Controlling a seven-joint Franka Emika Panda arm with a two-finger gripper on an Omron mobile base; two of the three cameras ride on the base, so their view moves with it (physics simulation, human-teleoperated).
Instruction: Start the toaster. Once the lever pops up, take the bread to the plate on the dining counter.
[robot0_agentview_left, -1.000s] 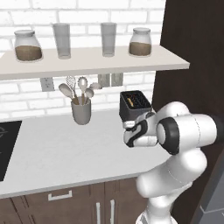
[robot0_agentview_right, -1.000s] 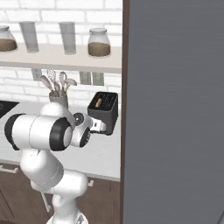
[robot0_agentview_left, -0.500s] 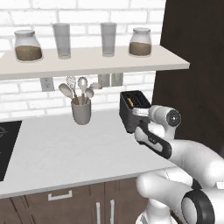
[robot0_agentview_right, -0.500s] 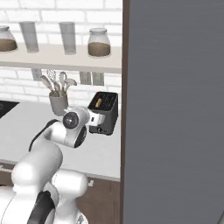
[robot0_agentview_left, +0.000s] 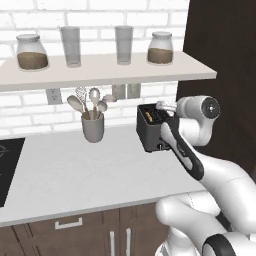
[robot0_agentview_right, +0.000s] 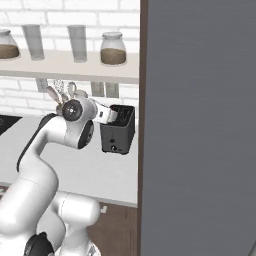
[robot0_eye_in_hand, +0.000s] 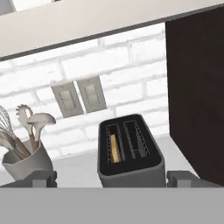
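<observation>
toaster (robot0_eye_in_hand: 130, 151) sits on the white worktop (robot0_agentview_left: 75, 175) by the dark cabinet, bread (robot0_eye_in_hand: 113, 148) standing in its left slot. since a second ago i've swung the arm up and back; the claw (robot0_eye_in_hand: 111, 178) now hovers in front of the toaster, spread wide, holding nothing. left to right i count one utensil cup (robot0_agentview_left: 93, 127), one toaster; two jars and two glasses on the shelf.

The left base view looks forward and down from behind the arm's left, the right base view from its right; both share the toaster (robot0_agentview_left: 152, 127) (robot0_agentview_right: 118, 130) on the white counter (robot0_agentview_left: 75, 175) (robot0_agentview_right: 75, 165). The hand view sits close in front of the toaster (robot0_eye_in_hand: 129, 151), facing the brick wall (robot0_eye_in_hand: 118, 70).
</observation>
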